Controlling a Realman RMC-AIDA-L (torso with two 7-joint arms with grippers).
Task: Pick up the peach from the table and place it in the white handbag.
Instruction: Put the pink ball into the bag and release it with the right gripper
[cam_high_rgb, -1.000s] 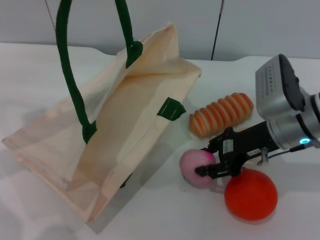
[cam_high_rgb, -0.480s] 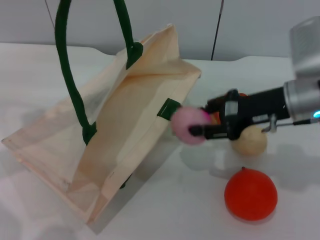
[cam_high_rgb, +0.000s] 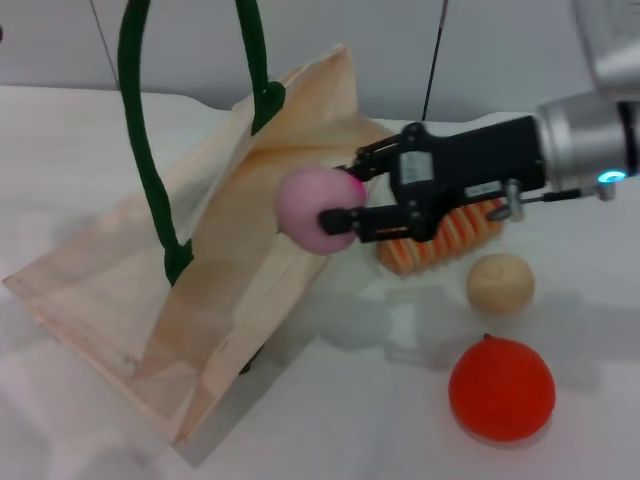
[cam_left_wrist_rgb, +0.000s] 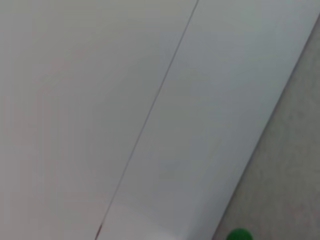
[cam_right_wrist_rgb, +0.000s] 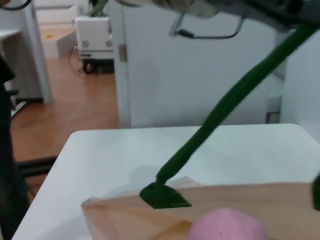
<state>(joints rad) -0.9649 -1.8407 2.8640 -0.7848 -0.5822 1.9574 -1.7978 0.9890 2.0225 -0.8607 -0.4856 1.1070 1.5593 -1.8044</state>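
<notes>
Right gripper (cam_high_rgb: 345, 200) holds peach (cam_high_rgb: 314, 208) above white handbag (cam_high_rgb: 215, 270) opening

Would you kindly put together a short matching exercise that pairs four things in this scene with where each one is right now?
Things:
1. peach
2. beige bun
3. orange-red ball
4. white handbag

Places:
A. resting on the table, nearest the camera in the head view
B. held off the table in the right gripper, over the bag's open mouth
C. on the table between the ball and the ridged orange bread
D. lying open on the table's left part, green handles up

Pairs: 1-B, 2-C, 3-A, 4-D
</notes>
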